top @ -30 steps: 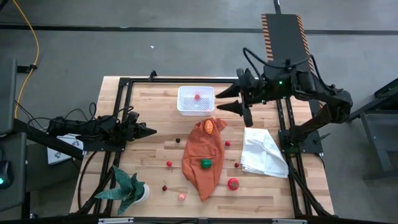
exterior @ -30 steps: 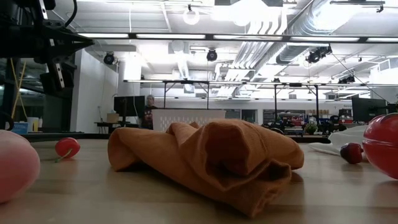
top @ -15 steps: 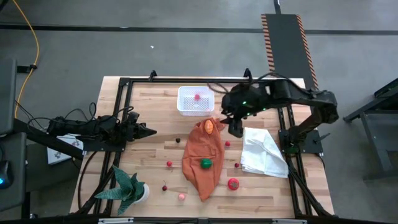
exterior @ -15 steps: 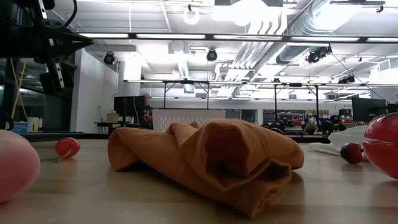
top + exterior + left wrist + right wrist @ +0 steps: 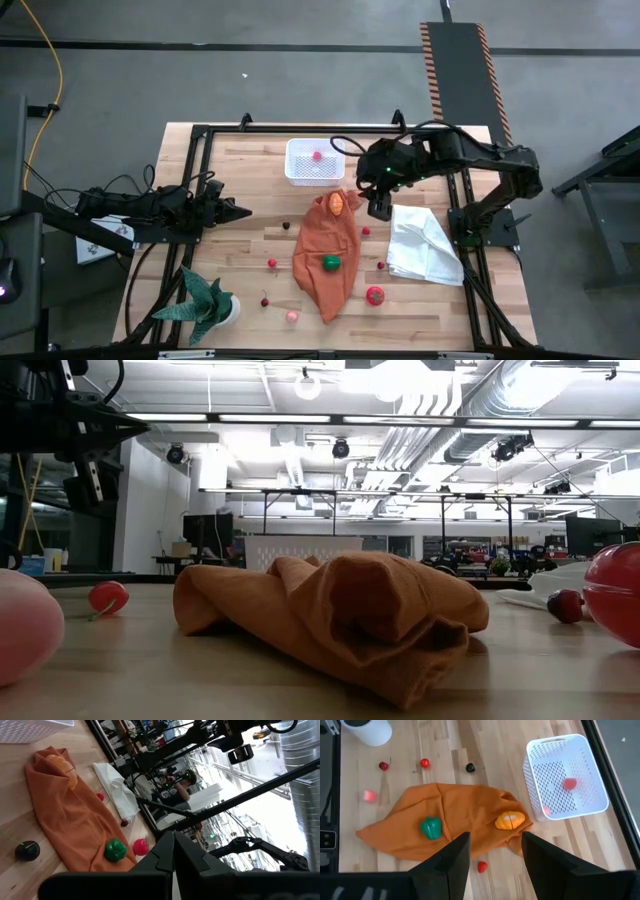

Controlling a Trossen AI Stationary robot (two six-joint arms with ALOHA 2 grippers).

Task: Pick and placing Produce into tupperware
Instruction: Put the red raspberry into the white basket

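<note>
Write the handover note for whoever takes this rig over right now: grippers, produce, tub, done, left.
Left gripper: shut, empty, parked at the table's left side.
Right gripper: open, empty, hovering by the far end of the orange cloth, beside the white perforated plastic tub.
Done: two small pieces, one red and one pink, lie in the tub.
Left: orange fruit and green pepper on the cloth; red tomato-like piece, pink piece, dark cherry-like piece and several small red ones on the wood.
Not task items: crumpled white cloth, green spiky potted plant.
</note>
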